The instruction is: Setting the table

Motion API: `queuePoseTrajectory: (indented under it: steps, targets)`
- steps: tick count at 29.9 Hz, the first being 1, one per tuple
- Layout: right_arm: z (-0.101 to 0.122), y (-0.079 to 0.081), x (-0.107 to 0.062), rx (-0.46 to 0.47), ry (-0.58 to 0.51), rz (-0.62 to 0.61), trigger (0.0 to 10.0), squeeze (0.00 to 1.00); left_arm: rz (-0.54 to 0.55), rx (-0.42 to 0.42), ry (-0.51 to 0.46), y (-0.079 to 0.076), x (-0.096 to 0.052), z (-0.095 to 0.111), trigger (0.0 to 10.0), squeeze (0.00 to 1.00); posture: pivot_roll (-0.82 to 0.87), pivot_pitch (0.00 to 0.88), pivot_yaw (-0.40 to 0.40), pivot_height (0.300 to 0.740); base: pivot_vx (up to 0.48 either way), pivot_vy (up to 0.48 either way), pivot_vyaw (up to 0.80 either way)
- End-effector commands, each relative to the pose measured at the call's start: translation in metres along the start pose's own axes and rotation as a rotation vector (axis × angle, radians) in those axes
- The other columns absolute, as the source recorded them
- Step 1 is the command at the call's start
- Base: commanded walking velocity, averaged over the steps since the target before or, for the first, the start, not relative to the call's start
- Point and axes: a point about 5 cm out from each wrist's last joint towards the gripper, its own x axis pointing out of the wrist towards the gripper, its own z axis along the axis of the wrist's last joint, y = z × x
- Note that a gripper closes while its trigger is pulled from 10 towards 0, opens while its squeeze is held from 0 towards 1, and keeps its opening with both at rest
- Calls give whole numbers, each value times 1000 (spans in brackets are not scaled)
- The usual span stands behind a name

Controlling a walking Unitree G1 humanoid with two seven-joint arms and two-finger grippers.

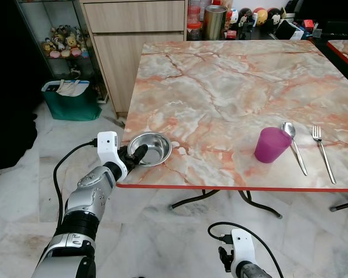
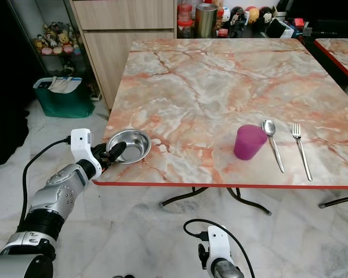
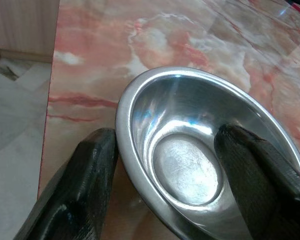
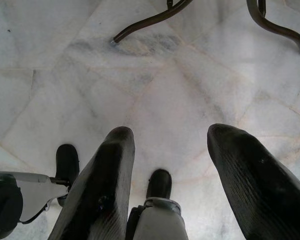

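A steel bowl sits at the near left corner of the marble table. My left gripper reaches it from the left edge. In the left wrist view, one black finger lies outside the bowl's rim and the other finger is inside the bowl, with a wide gap between them, so the gripper is open. A purple cup, a spoon and a fork lie at the near right. My right gripper hangs open over the floor.
A wooden cabinet and a green bag stand on the left beyond the table. A metal tumbler and small figures sit behind the far edge. Dark table legs curve under the front edge, over the marble floor.
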Motion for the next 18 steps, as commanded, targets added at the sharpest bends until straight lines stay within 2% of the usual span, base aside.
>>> queuePoseTrajectory:
  steps: [1, 2, 8, 9, 10, 11, 12, 13, 15, 18]
  targets:
    - [-3, 1, -1, 9, 10, -1, 10000, 0, 13, 17, 11, 2, -1, 0, 8706, 0, 110, 90, 16, 740, 0, 0, 0]
    - [-3, 0, -1, 9, 10, -1, 10000, 0, 16, 17, 15, 3, -1, -1, 9059, 0, 110, 89, 16, 740, 0, 0, 0]
    - [-3, 0, -1, 9, 10, -1, 10000, 0, 19, 15, 19, 3, -1, -2, 9059, 0, 111, 89, 16, 740, 0, 0, 0]
    - [-3, 0, -1, 9, 10, -1, 10000, 0, 18, 15, 20, 3, -1, -2, 6980, 0, 111, 89, 16, 740, 0, 0, 0]
    - [-3, 1, 0, 9, 10, -1, 10000, 0, 19, 13, 22, 3, -1, -2, 4235, 0, 110, 87, 16, 740, 0, 0, 0]
    - [-3, 1, 0, 9, 10, -1, 10000, 0, 20, 13, 24, 3, -1, -2, 4235, 0, 110, 87, 16, 740, 0, 0, 0]
    - [-3, 1, 0, 9, 10, -1, 10000, 0, 21, 12, 25, 3, -1, -2, 1765, 0, 109, 88, 17, 740, 0, 0, 0]
    - [-3, 0, 0, 9, 10, -1, 10000, 0, 22, 11, 26, 3, -1, -3, 941, 0, 109, 88, 17, 740, 0, 0, 0]
    - [-3, 0, 0, 10, 10, -2, 10000, 0, 23, 9, 29, 3, -1, -3, 784, 0, 109, 88, 17, 740, 0, 0, 0]
    - [-3, 0, -1, 11, 10, -2, 10000, 0, 25, 8, 38, 3, -1, -4, 1412, 0, 109, 88, 17, 740, 0, 0, 0]
